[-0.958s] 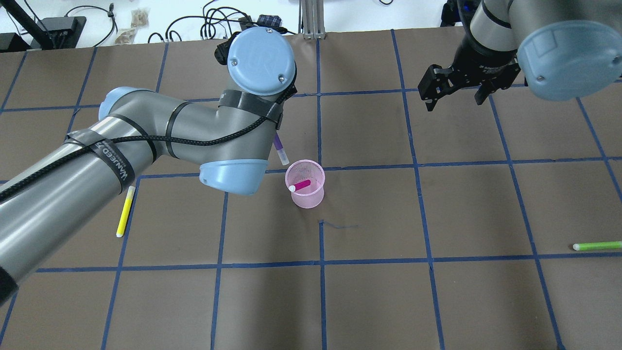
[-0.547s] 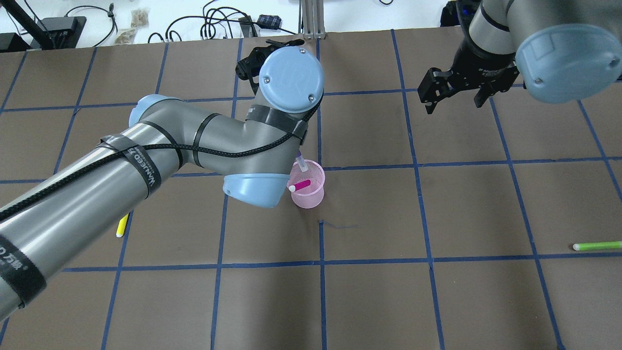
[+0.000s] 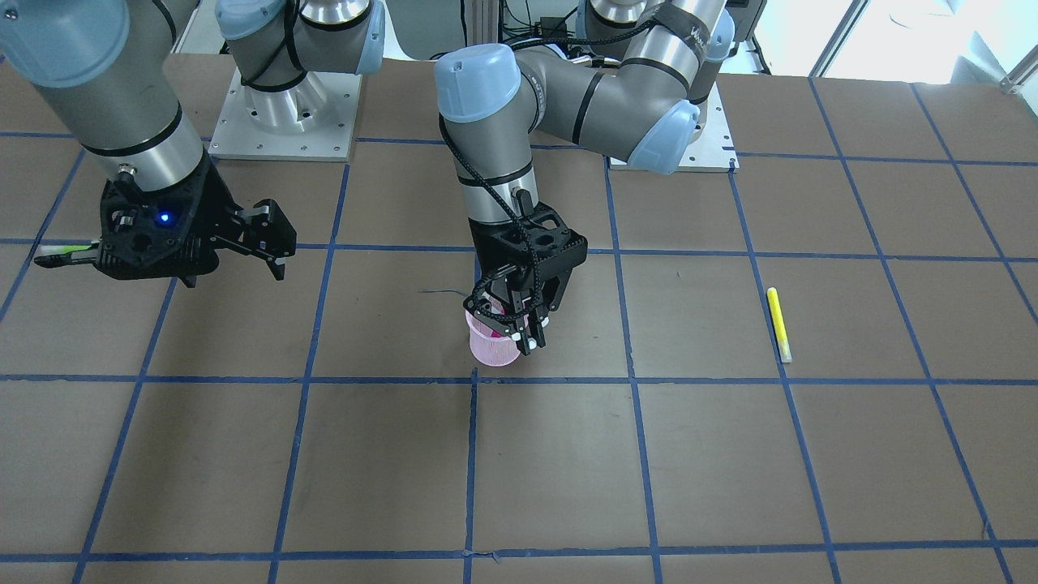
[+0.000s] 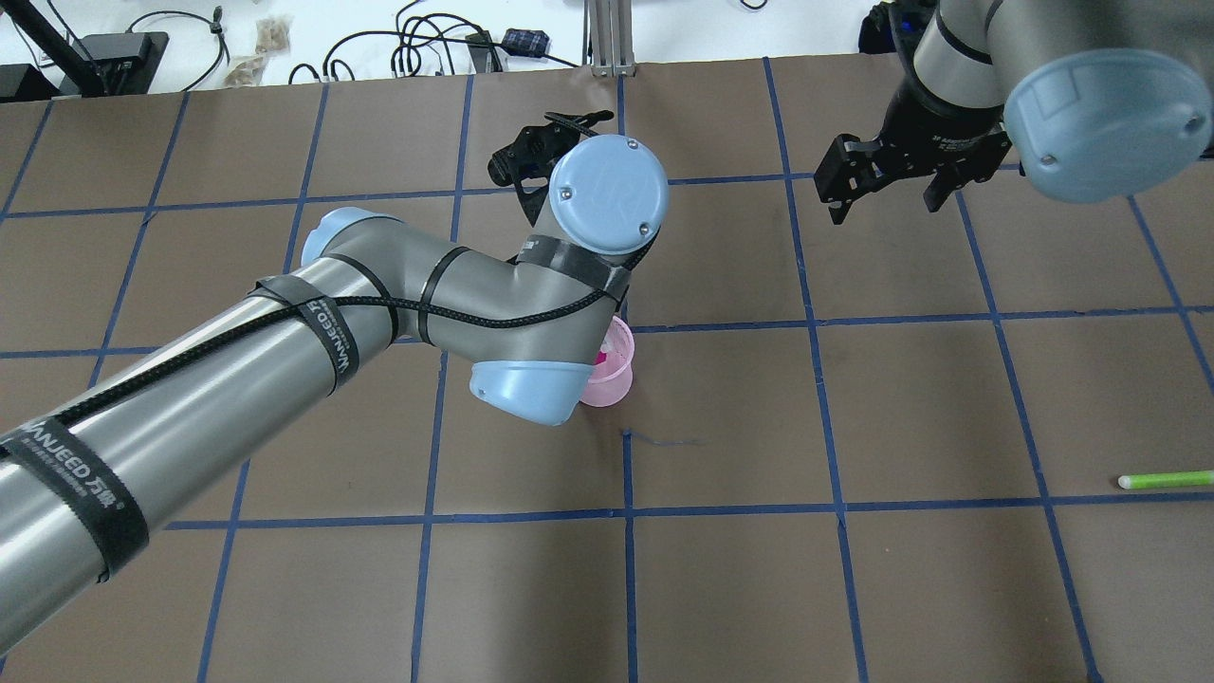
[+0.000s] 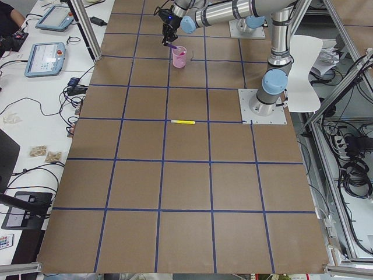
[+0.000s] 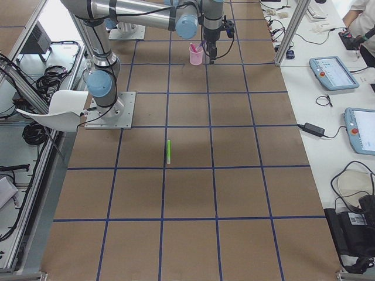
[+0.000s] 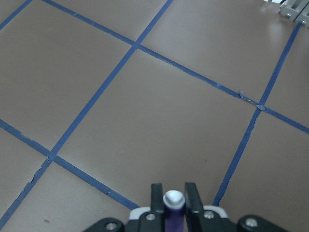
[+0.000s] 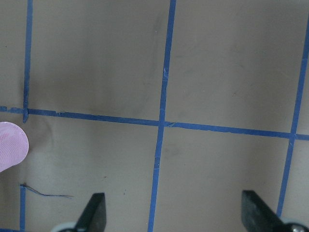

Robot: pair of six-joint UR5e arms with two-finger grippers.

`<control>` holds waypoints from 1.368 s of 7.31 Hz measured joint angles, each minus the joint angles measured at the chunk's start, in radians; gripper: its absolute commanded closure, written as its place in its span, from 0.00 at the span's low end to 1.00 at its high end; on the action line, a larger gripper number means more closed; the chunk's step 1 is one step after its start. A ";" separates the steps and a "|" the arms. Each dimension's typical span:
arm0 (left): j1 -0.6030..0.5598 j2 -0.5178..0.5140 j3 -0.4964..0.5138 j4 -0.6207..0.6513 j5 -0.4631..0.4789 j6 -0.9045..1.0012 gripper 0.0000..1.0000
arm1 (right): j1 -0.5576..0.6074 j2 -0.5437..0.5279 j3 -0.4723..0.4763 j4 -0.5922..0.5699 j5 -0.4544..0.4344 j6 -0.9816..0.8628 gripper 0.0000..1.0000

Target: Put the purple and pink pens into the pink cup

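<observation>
Hovering right over the pink cup (image 3: 491,345), the left gripper (image 3: 523,332) has its fingers pressed against the purple pen (image 7: 174,212), whose white end shows between them in the wrist view. The pen's long axis seems to run only slightly down through the fingers towards the cup's mouth; the arm hides whether its lower end is already past the rim. The pink pen (image 4: 600,358) leans inside the cup. The left arm is clearly the nearer one: the right gripper (image 4: 888,190) hangs spread and empty, well apart on the far right. What remains, I judge, is a short drop and a release. The brown table (image 3: 730,454) around the cup is flat, and the yellow pen (image 3: 778,324) and green pen (image 4: 1167,480) lie well away.
</observation>
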 measured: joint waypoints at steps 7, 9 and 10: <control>-0.015 0.011 0.005 -0.014 -0.022 0.076 0.00 | 0.000 0.008 0.000 -0.003 -0.003 0.000 0.00; 0.039 0.043 0.066 -0.132 -0.102 0.227 0.00 | -0.001 0.008 -0.003 -0.004 -0.001 0.000 0.00; 0.096 0.061 0.103 -0.219 -0.186 0.331 0.00 | -0.001 0.008 -0.008 -0.002 -0.001 0.001 0.00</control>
